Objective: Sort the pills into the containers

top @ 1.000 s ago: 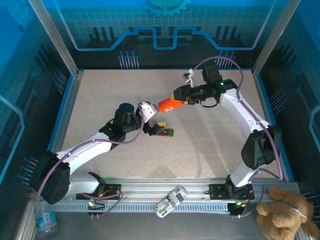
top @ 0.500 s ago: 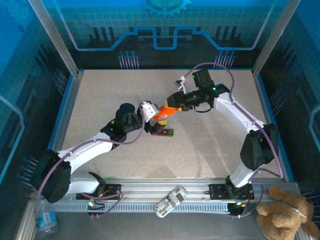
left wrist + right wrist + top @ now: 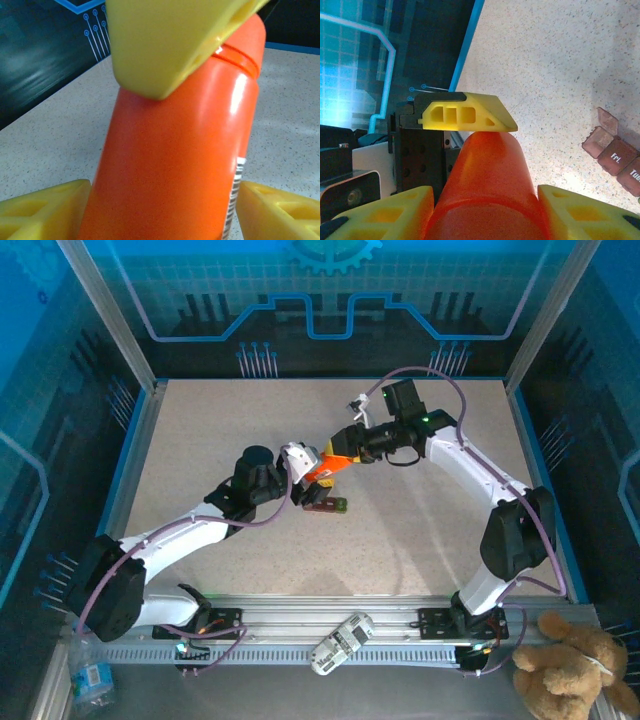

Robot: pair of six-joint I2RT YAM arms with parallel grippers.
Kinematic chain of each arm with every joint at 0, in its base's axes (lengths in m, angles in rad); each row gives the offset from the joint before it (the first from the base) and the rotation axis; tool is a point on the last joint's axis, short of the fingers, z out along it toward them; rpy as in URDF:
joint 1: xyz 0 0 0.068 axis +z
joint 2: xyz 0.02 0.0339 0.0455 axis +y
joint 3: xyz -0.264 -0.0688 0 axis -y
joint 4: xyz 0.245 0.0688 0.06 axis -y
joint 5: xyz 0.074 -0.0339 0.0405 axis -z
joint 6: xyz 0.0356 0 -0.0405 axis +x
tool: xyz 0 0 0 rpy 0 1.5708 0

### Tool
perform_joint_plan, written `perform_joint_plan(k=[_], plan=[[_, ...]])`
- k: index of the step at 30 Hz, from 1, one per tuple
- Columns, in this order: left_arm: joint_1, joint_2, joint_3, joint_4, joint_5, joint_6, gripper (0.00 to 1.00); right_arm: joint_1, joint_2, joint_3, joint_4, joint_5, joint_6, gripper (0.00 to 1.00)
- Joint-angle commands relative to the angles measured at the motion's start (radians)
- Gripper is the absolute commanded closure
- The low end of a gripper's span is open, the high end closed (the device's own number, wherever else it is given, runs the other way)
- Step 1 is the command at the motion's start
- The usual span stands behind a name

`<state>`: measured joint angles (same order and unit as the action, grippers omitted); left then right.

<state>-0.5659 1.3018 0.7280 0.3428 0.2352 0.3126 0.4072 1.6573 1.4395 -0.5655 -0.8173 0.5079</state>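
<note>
Holding the orange bottle (image 3: 322, 468) clamped in the right gripper (image 3: 345, 447), tilted above the table (image 3: 200, 440). Straddling the same bottle with the left gripper (image 3: 306, 472) (one finger on each side; not possible to tell whether pressing or loose). Seeing the containers (image 3: 326, 504) lying flat just beside the bottle, not touching it.
</note>
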Motion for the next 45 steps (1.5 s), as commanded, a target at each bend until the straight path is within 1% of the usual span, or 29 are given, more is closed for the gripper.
perform_joint_plan(k=[1,6,10,12,15,18,20,23,26,29,32,34,37,38,39,42,44,45], plan=[[-0.008,0.011,0.034,0.016,0.019,-0.02,0.28,0.018,0.012,-0.006,0.033,-0.033,0.015,0.67],[-0.009,0.017,0.039,0.009,0.024,-0.026,0.32,0.019,0.014,-0.008,0.039,-0.033,0.02,0.67],[-0.009,0.024,0.046,-0.007,0.03,-0.031,0.38,0.019,0.015,-0.009,0.039,-0.034,0.02,0.67],[-0.009,0.025,0.044,-0.013,0.03,-0.035,0.38,0.019,0.016,-0.006,0.038,-0.033,0.018,0.67],[-0.008,0.022,0.04,-0.021,0.021,-0.037,0.31,0.02,0.016,-0.002,0.032,-0.033,0.015,0.67],[-0.009,0.019,0.034,-0.028,0.009,-0.037,0.27,0.018,0.015,0.001,0.031,-0.03,0.014,0.67],[-0.008,0.017,0.031,-0.031,0.008,-0.034,0.28,0.018,0.016,0.0,0.03,-0.031,0.014,0.67],[-0.009,0.017,0.028,-0.037,0.006,-0.038,0.32,0.017,0.018,0.001,0.03,-0.032,0.015,0.68],[-0.008,0.015,0.03,-0.038,0.005,-0.044,0.39,0.017,0.019,0.001,0.03,-0.029,0.017,0.67],[-0.009,0.011,0.033,-0.03,-0.005,-0.062,0.49,0.017,0.019,-0.004,0.03,-0.022,0.017,0.68],[-0.008,0.0,0.041,-0.025,-0.035,-0.093,0.63,0.015,0.016,-0.014,0.029,-0.012,0.018,0.68],[-0.008,-0.011,0.042,-0.013,-0.048,-0.114,0.75,0.009,0.013,-0.027,0.033,0.0,0.02,0.69],[-0.009,-0.032,0.042,-0.005,-0.053,-0.131,0.91,-0.005,0.002,-0.061,0.068,-0.006,0.043,0.69],[-0.009,-0.038,0.042,-0.005,-0.058,-0.135,0.97,-0.011,-0.006,-0.068,0.078,-0.013,0.051,0.65],[-0.009,-0.044,0.042,-0.01,-0.062,-0.136,1.0,-0.021,-0.021,-0.076,0.088,-0.01,0.06,0.58],[-0.008,-0.068,0.042,-0.031,-0.064,-0.133,1.0,-0.063,-0.1,-0.12,0.143,-0.005,0.111,0.36],[-0.007,-0.084,0.04,-0.051,-0.051,-0.132,1.0,-0.103,-0.173,-0.181,0.217,0.002,0.176,0.27],[-0.006,-0.092,0.041,-0.064,-0.034,-0.132,1.0,-0.123,-0.209,-0.21,0.25,0.009,0.21,0.25]])
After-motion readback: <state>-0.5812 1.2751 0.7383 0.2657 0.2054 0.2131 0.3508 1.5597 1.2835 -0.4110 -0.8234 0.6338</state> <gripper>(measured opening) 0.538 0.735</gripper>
